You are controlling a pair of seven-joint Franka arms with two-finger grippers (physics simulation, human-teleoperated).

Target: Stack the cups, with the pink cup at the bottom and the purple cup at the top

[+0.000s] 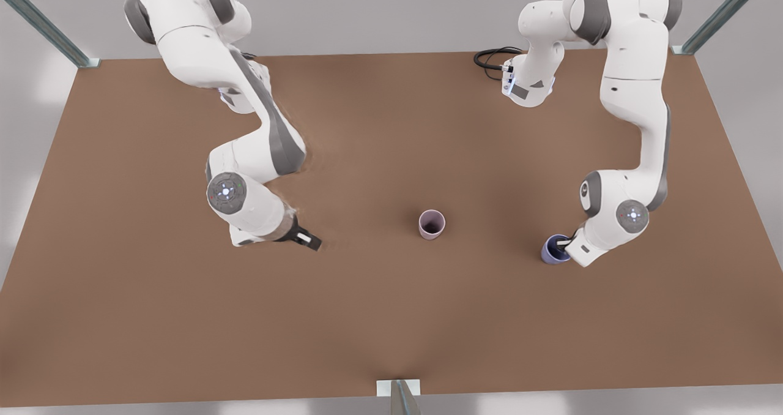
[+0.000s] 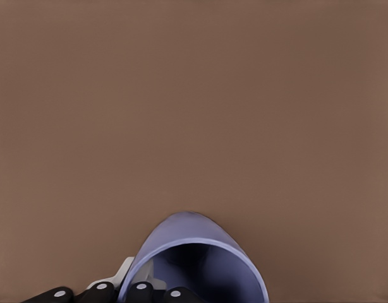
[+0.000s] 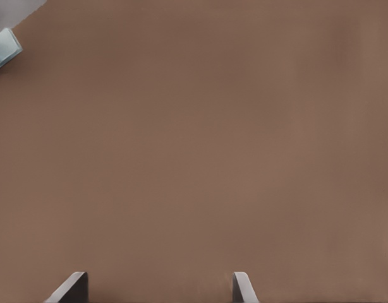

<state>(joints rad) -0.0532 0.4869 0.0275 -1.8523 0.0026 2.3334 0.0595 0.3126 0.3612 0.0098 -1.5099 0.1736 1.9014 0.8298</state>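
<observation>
Two cups (image 1: 432, 224), wrist view's one (image 2: 194, 265).

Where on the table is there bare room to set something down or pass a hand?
The brown table is bare along the whole near edge, and between the pink cup and the right gripper, which is open over bare table. The far middle between the arm bases is free too. It is crowded only at the purple cup, where the left gripper sits at its rim.
</observation>
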